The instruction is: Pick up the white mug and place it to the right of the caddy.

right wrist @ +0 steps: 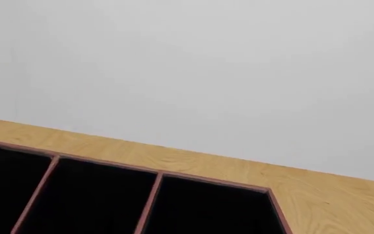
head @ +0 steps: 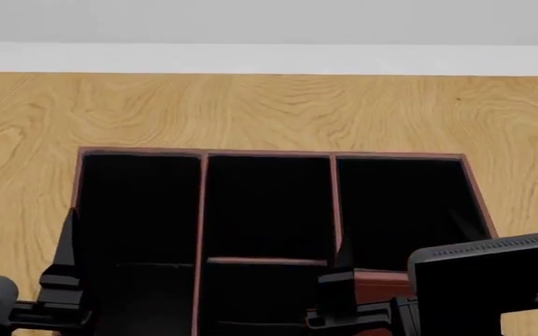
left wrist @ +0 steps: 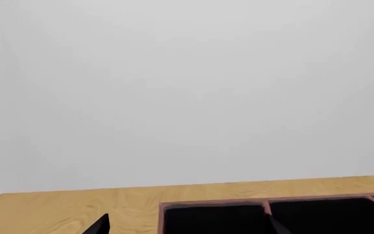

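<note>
The white mug is out of view in all three views. The caddy (head: 199,210), a dark red-brown box with black-lined compartments, fills the middle of the head view on the wooden table (head: 269,105). My left gripper (left wrist: 188,225) is open, its two dark fingertips wide apart with only the caddy, table and wall beyond them. It hovers at the caddy's near left corner, one finger (head: 65,245) showing. My right gripper (head: 405,241) hovers over the caddy's near right compartment, its fingers spread and empty. The right wrist view shows only the caddy, table and wall, the black fingers lost against the lining.
Light wooden table top runs around the caddy on the left, far side and right (head: 521,154). A pale grey wall (head: 269,28) rises behind the table's far edge. A black wrist camera housing (head: 484,276) covers the caddy's near right corner.
</note>
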Robot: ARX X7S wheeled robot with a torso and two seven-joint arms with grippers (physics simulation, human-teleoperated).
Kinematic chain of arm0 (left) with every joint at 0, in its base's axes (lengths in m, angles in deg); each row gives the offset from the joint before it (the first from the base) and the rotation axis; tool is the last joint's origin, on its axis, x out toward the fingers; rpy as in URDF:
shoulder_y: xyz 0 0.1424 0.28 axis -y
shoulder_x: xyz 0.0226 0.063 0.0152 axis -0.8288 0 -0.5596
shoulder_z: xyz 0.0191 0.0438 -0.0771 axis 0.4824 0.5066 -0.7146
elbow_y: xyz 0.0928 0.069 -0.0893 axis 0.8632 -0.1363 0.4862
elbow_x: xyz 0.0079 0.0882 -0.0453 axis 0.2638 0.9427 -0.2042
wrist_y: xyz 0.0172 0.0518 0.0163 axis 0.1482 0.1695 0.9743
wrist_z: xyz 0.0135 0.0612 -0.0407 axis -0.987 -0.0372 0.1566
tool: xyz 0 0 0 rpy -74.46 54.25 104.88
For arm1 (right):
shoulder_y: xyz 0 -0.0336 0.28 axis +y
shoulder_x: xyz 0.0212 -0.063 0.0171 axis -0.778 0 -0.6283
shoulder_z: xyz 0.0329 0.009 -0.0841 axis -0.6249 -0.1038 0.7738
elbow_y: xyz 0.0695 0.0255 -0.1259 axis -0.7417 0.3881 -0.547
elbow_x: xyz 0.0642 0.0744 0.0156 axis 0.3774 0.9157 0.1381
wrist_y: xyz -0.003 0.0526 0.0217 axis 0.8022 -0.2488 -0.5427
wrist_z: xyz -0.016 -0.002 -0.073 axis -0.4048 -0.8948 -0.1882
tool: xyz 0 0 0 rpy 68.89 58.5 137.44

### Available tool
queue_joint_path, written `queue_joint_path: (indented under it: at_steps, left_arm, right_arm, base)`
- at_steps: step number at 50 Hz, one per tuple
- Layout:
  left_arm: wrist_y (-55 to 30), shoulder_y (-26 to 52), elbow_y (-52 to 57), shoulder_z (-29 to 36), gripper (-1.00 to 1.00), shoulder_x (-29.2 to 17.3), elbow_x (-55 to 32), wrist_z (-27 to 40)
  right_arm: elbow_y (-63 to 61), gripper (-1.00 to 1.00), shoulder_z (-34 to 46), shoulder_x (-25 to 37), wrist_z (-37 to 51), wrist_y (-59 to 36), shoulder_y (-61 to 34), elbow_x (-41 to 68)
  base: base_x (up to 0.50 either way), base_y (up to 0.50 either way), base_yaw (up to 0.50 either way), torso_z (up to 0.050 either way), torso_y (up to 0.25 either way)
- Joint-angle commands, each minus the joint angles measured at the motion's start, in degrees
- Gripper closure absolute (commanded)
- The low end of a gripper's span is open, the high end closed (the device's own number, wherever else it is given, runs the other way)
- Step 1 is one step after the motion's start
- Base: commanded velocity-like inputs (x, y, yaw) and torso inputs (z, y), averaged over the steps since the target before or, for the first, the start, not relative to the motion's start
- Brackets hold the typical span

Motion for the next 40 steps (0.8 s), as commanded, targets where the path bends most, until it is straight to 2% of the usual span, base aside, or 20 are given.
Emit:
queue_joint_path:
  at_steps: [1,13,28,34,40]
  left_arm:
    - [-0.17,-0.09,0.72,0.13,-1.00,-0.37,0.05,0.90]
    - [-2.05,0.29,2.65,-0.43,-1.00,-0.75,-0.79,1.76]
    - [-4.04,2.29,3.73,-0.48,-1.00,-1.27,-1.50,2.43]
    - [-3.68,2.46,3.08,-0.52,-1.00,-1.52,-1.68,2.42]
    - [-3.88,2.83,3.15,-0.43,-1.00,-1.76,-1.74,2.67]
  right_arm:
    - [-0.95,-1.00,-0.23,0.25,0.09,-0.53,0.05,0.72]
    - [-3.35,-1.00,-0.75,0.71,-1.86,-1.02,0.23,3.49]
    - [-12.11,-1.00,-2.27,1.08,-5.36,-12.27,-2.38,13.48]
    - [-16.24,-1.00,-5.77,1.04,-4.24,-21.70,-4.68,21.32]
    - [-16.23,-1.00,-10.47,4.34,8.50,-28.12,-9.60,43.61]
  base:
    - [0.00,0.00,0.00,0.000,0.000]
    - [0.00,0.00,0.00,0.000,0.000]
    - [0.00,0.00,0.00,0.000,0.000]
    - [0.00,0.00,0.00,0.000,0.000]
    - [0.00,0.00,0.00,0.000,0.000]
